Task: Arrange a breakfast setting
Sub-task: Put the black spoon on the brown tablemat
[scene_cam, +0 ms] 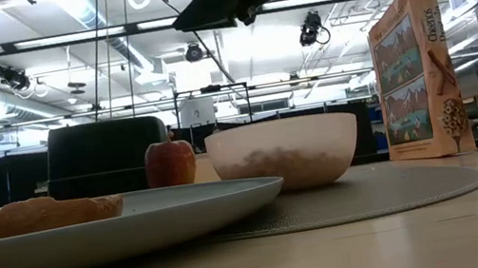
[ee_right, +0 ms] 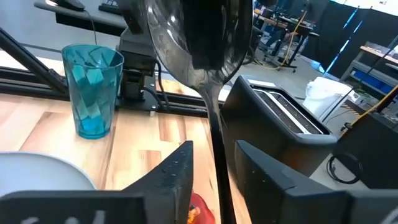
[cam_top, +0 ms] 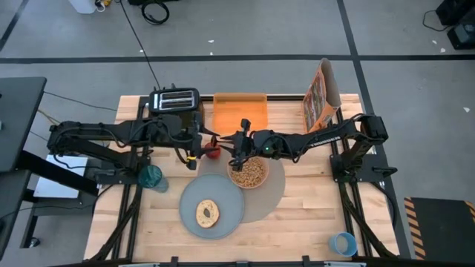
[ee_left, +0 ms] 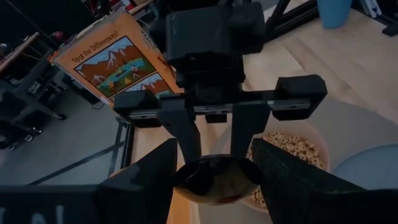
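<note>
The metal spoon hangs in the air between my two grippers, above the red apple. My left gripper is shut on the spoon's bowl. My right gripper faces it, open, with its fingers on either side of the spoon's handle. The pale pink bowl holds cereal and stands on the taupe mat. The bagel lies on the grey plate, which overlaps the mat. The small blue cup stands at the near right. My left gripper pinches the spoon's bowl by its two side edges between its two fingers, coming from the table's left. The spoon is lifted clear of the table, and its handle points away toward my right gripper.
A black toaster and an orange tray stand at the far edge, with a cereal box upright at the far right. A teal glass stands at the left, beside the plate.
</note>
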